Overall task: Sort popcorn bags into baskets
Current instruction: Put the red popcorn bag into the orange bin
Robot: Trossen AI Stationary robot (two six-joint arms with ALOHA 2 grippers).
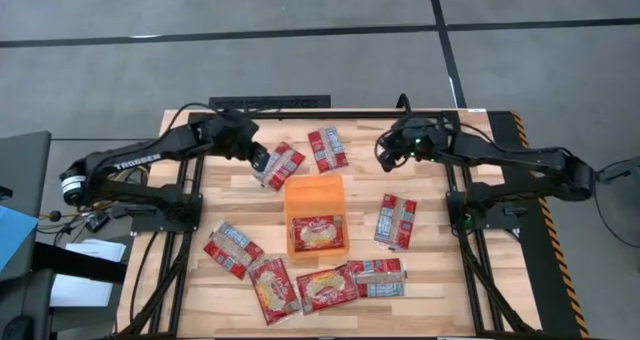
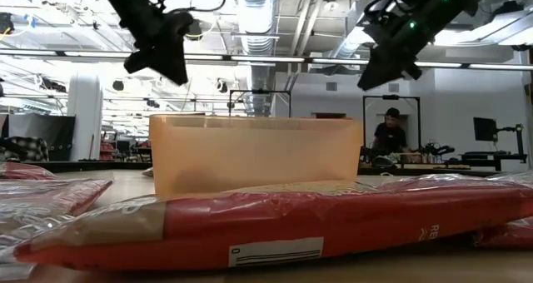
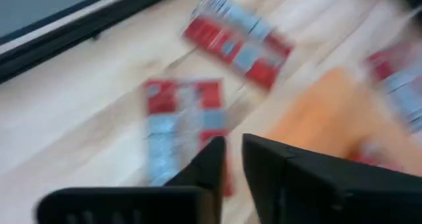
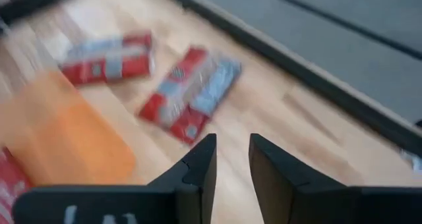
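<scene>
Orange basket mid-worktop, red bags scattered round it.
We see the basket with its long axis running front to back and one popcorn bag lying flat inside. The left end effector hovers over a far bag, fingers narrowly parted, holding nothing. The right end effector hangs with a small gap, empty.

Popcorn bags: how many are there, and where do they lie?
8, unless more hide underneath. One in the orange basket. Two behind it. One to its right. Four in front, and two overlapping.
</scene>
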